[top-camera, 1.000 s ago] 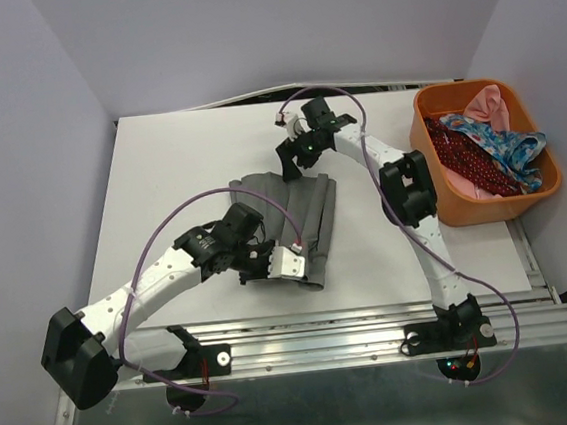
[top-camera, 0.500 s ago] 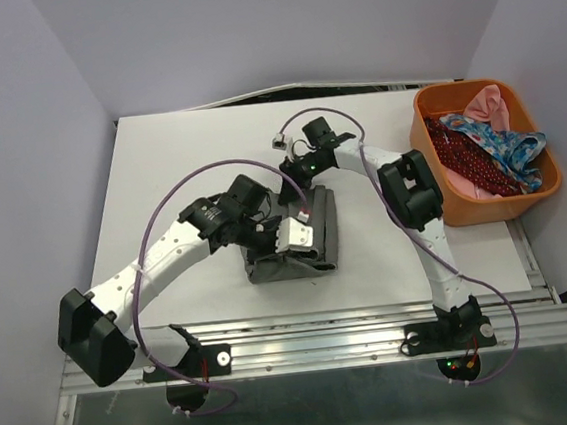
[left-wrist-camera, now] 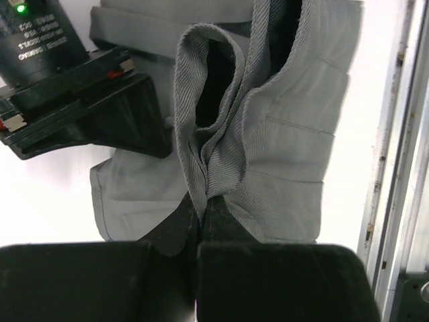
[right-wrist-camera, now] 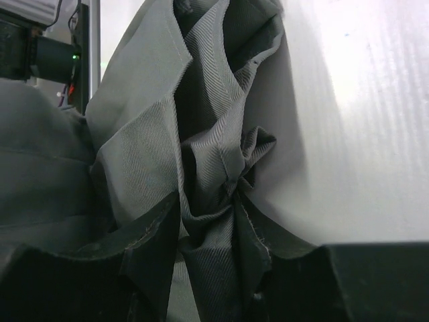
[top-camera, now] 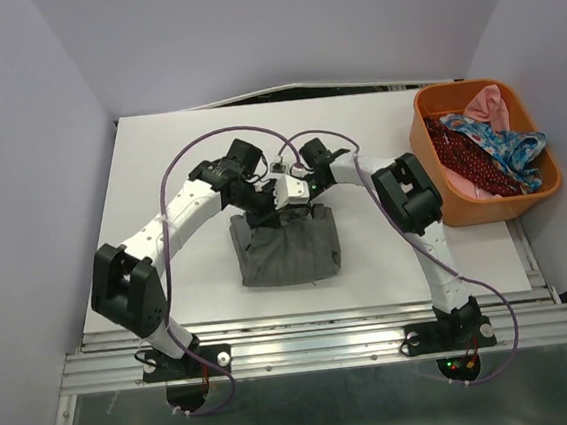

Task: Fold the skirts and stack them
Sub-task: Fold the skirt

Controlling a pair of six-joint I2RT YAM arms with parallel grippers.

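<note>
The grey skirt is seen lying in a folded, roughly square block on the table, near the middle and a little toward the near edge; its slightly longer side runs left to right. At the far right corner an orange basket is set, well apart from the block; the dark red skirt and the blue flowered skirt are heaped in it. The far edge of the block is lifted and bunched; it is pinched by the left gripper, whose jaws are closed tight on a ridge of cloth, and a gathered fold just beside it is clamped by the right gripper. From both grippers the cloth extends toward the arm bases; neither arm is judged nearer, so the edge would be laid down by both together.
</note>
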